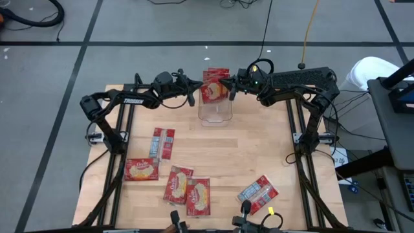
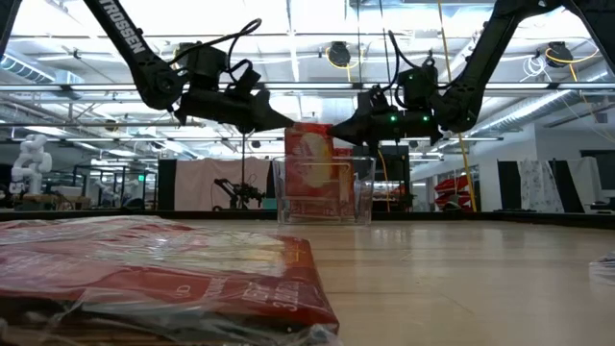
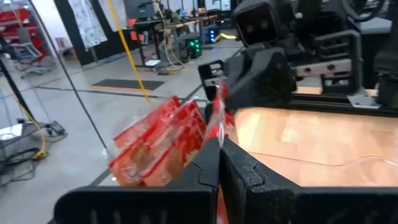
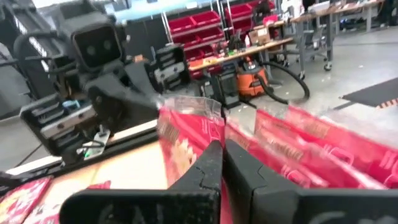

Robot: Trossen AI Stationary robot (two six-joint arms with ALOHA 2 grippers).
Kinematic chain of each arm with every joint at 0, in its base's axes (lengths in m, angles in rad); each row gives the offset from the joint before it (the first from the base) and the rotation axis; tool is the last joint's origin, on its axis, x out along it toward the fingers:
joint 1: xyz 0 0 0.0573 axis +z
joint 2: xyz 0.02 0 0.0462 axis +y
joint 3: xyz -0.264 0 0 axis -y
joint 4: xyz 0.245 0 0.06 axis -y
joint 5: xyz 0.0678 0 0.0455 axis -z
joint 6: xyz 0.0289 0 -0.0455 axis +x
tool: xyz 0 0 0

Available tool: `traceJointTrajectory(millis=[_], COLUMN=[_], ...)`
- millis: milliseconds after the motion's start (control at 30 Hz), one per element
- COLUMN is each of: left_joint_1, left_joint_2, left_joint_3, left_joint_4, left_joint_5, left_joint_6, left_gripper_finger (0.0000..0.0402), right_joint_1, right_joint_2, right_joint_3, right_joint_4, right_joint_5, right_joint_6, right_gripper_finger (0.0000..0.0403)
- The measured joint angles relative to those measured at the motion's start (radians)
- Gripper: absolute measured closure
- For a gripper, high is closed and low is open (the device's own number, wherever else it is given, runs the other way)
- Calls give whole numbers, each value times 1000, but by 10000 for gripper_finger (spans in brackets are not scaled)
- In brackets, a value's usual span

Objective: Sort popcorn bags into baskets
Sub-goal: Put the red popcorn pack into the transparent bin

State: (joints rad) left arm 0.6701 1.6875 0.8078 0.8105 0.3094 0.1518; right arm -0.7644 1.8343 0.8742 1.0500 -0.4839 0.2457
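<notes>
A red popcorn bag [image 2: 312, 163] stands upright between my two grippers, its lower part inside the clear basket [image 1: 215, 113] at the table's far middle. My left gripper [image 1: 196, 96] is shut on the bag's left upper edge. My right gripper [image 1: 229, 90] is shut on its right upper edge. Both point level, toward each other. Another bag [image 1: 217, 74] stands in the basket behind the held one. Several loose bags [image 1: 177, 184] lie flat on the near half of the table. My left gripper pinches the bag's upper edge at its left side [image 3: 217, 127] between two fingers, coming level from the table's left. The bag hangs upright, with its lower part down in the basket [image 2: 324, 197]. My right gripper pinches the bag's upper edge at its right side [image 4: 214, 118] between two fingers, coming level from the table's right. The bag stays upright between both grippers.
Loose bags lie at the near left [image 1: 141, 169], left middle [image 1: 162, 142], near middle [image 1: 198, 196] and near right [image 1: 258, 193]. One bag [image 2: 163, 274] lies close before the low camera. Bare wood lies between the basket and these bags.
</notes>
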Motion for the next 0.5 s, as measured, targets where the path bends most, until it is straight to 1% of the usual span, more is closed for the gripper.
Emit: traceJointTrajectory(millis=[300,500], left_joint_1=[1,-16], left_joint_2=[18,80], left_joint_3=[0,0], left_joint_4=[13,93], left_joint_5=[-3,-9], left_joint_6=[20,28], left_gripper_finger=[394,394], right_joint_1=[-13,-21], right_joint_2=[0,0], right_joint_3=[0,0], right_joint_4=[-4,-11], right_joint_5=[-3,-13], right_joint_6=[-22,-23], right_gripper_finger=[403,403])
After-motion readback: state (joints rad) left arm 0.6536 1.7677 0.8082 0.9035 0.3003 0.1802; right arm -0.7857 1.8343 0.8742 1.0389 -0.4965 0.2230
